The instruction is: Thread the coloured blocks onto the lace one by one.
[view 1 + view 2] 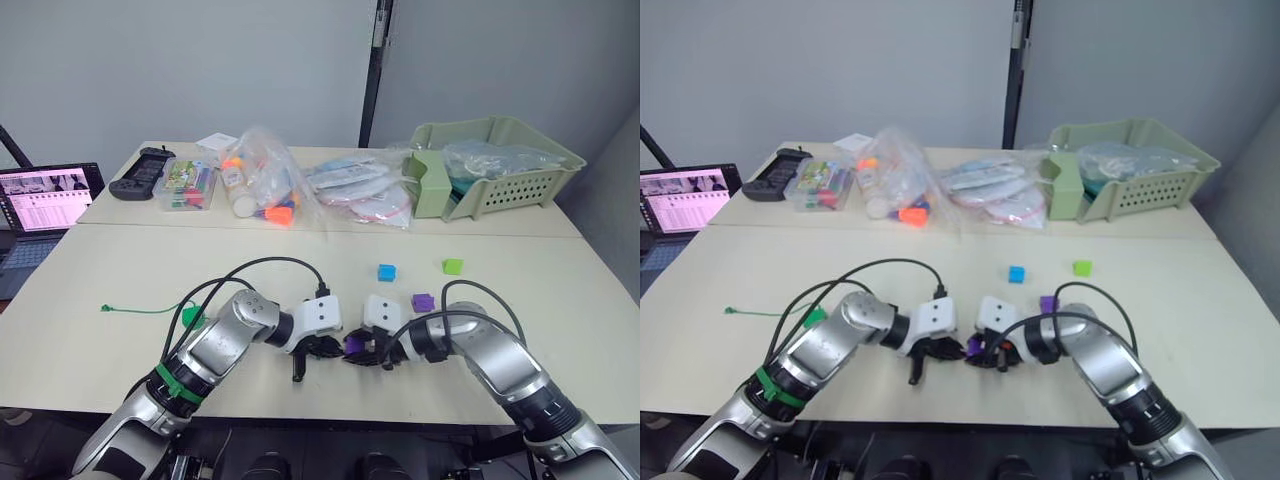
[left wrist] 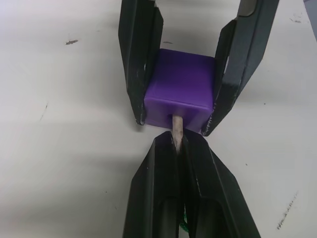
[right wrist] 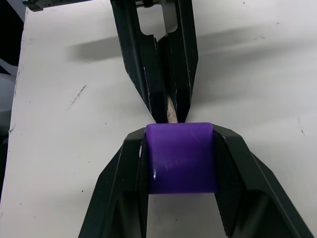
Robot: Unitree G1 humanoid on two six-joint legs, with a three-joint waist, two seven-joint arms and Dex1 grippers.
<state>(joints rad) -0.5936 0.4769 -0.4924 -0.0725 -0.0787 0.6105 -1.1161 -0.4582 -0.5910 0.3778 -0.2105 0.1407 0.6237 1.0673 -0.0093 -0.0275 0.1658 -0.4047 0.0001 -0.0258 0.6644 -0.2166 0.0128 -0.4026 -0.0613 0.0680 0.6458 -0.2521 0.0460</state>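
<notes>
One purple block at the lace tip, green block already threaded.
Right gripper (image 3: 179,148) clamps the purple block (image 2: 181,91) near the table's front edge; left gripper (image 2: 178,144) pinches the lace tip (image 2: 177,130), just entering the block's hole. Blue block (image 1: 386,272), light green block (image 1: 452,266), second purple block (image 1: 422,302) wait loose.

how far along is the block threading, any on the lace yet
One block, the green one, is threaded. In hand: the right gripper clamps a purple block while the left gripper pushes the lace tip into its hole. Left: the blue block, light green block and second purple block lie loose on the table.
</notes>
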